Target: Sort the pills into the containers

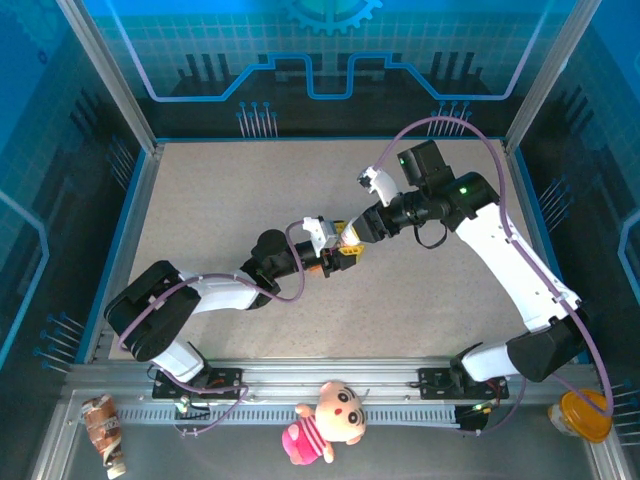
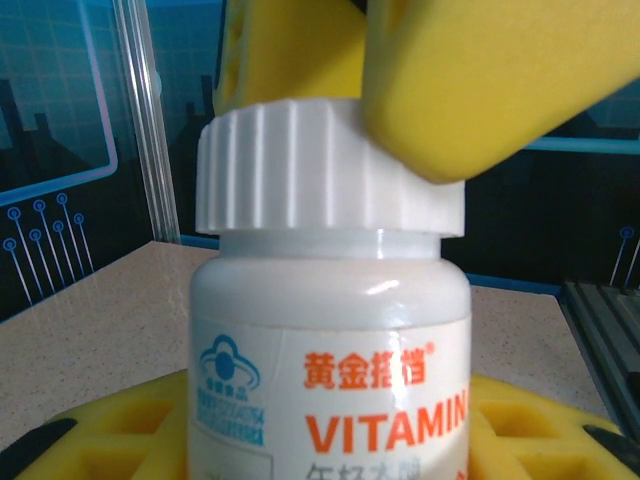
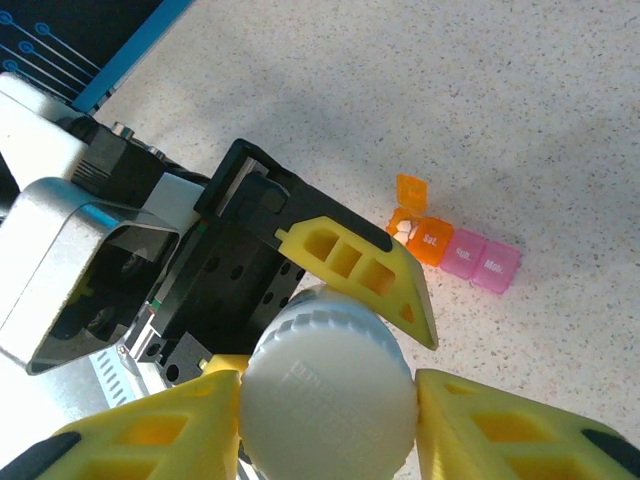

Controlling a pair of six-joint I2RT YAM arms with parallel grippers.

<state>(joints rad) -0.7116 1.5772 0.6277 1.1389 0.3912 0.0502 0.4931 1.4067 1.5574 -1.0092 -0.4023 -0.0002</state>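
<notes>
A white vitamin bottle [image 2: 330, 330] stands upright between the yellow fingers of my left gripper [image 2: 330, 445], which is shut on its body. The two grippers meet at mid-table, left gripper [image 1: 335, 252] and right gripper [image 1: 352, 232]. From above, my right gripper [image 3: 330, 400] has both yellow fingers pressed against the sides of the ribbed white cap [image 3: 330, 385]; one of its fingers [image 2: 480, 80] shows over the cap. The containers [image 3: 455, 250], a small orange and pink strip, lie on the table beyond the bottle. One orange lid [image 3: 410, 190] is up, with white pills [image 3: 402, 228] inside.
The speckled table [image 1: 220, 200] is ringed by blue walls. In front of the metal rail at the near edge lie a plush doll [image 1: 325, 420], a wrapped item [image 1: 105, 432] at the left and an orange-topped object [image 1: 585, 415] at the right.
</notes>
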